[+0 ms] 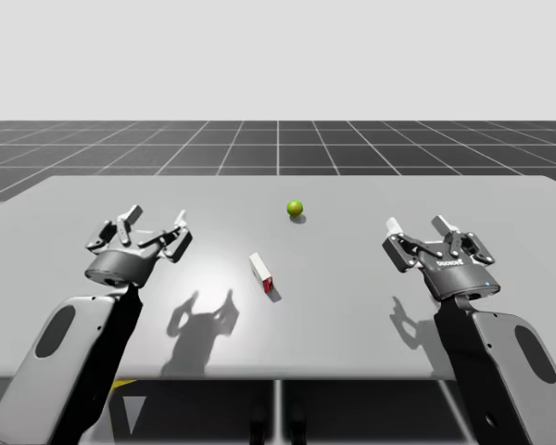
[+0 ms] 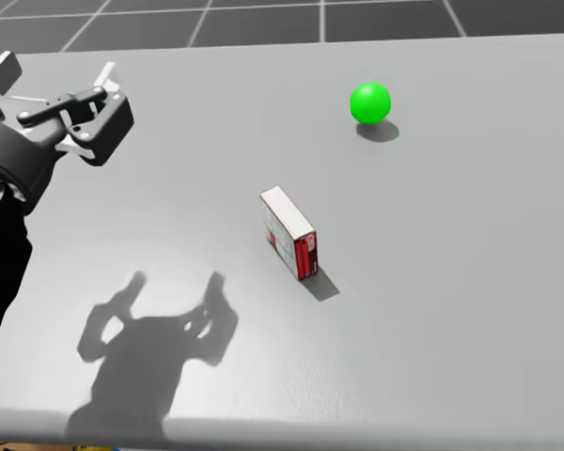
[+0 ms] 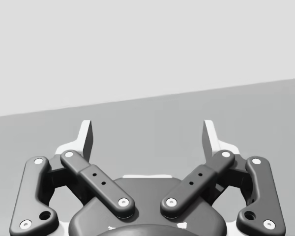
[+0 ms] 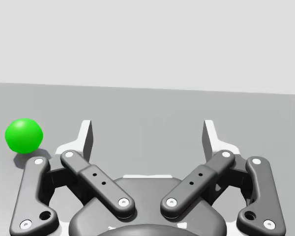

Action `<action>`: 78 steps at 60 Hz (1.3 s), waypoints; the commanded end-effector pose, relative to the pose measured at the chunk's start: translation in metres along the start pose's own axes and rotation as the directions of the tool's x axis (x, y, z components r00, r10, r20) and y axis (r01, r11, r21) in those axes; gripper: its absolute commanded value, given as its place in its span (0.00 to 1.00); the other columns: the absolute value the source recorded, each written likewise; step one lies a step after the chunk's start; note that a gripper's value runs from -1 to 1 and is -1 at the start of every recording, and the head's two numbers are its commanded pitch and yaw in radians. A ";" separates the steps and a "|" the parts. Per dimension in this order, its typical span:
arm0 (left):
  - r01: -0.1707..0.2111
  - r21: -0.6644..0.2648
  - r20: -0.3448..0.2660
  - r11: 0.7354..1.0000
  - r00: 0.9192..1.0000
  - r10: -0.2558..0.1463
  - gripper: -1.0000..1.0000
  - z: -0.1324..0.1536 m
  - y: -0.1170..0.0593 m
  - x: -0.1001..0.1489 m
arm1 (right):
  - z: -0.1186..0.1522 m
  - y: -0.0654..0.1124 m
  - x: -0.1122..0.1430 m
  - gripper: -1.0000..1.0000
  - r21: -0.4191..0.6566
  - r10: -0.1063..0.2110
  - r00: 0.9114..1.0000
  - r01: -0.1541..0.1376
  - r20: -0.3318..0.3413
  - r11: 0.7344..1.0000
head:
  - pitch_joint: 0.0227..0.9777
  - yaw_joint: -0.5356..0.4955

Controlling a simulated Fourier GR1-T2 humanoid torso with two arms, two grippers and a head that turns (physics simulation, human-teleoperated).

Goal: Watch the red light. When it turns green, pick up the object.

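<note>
High view: you are looking down on a plain grey table [image 1: 352, 287] under even lighting. A dark gridded floor [image 1: 278, 148] is stretching behind it to a pale, blank backdrop.
Light: the ball-shaped light [image 1: 295, 208] is glowing green and sitting at the table's far middle, well apart from both arms.
Box: the small red-and-white box [image 1: 261, 273] is resting near the table's centre, nearer you than the light, touching only the surface.
Left gripper: your left gripper [image 1: 153, 224] is hovering over the table's left side with its fingers spread wide, holding nothing.
Right gripper: your right gripper [image 1: 417, 227] is hovering over the right side, likewise spread and empty. The light is showing ahead of it, off to one side.
Shadows: both grippers are casting dark shadows [image 1: 199, 320] on the surface nearer you.
</note>
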 end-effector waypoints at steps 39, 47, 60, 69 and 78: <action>-0.064 -0.646 -0.086 0.761 0.996 0.011 0.00 0.048 -0.042 -0.046 | -0.002 0.000 -0.001 0.00 -0.014 0.012 1.000 -0.012 0.005 1.000 | 0.83 0.60; -0.076 -0.666 -0.114 0.742 0.993 -0.001 0.00 0.047 -0.052 -0.057 | -0.002 0.000 -0.001 0.00 -0.013 0.012 1.000 -0.012 0.005 1.000 | 0.83 0.60; -0.114 -0.681 -0.162 0.723 0.987 0.003 0.00 0.043 -0.073 -0.070 | -0.001 0.001 -0.001 0.00 -0.012 0.011 1.000 -0.011 0.004 1.000 | 0.84 0.60; -0.119 -0.688 -0.175 0.716 0.985 -0.004 0.00 0.038 -0.082 -0.075 | -0.001 0.001 -0.001 0.00 -0.012 0.011 1.000 -0.011 0.004 1.000 | 0.84 0.59; -0.136 -0.678 -0.197 0.723 0.980 0.000 0.00 0.030 -0.088 -0.081 | -0.002 0.001 -0.001 0.00 -0.012 0.010 1.000 -0.010 0.006 1.000 | 0.84 0.59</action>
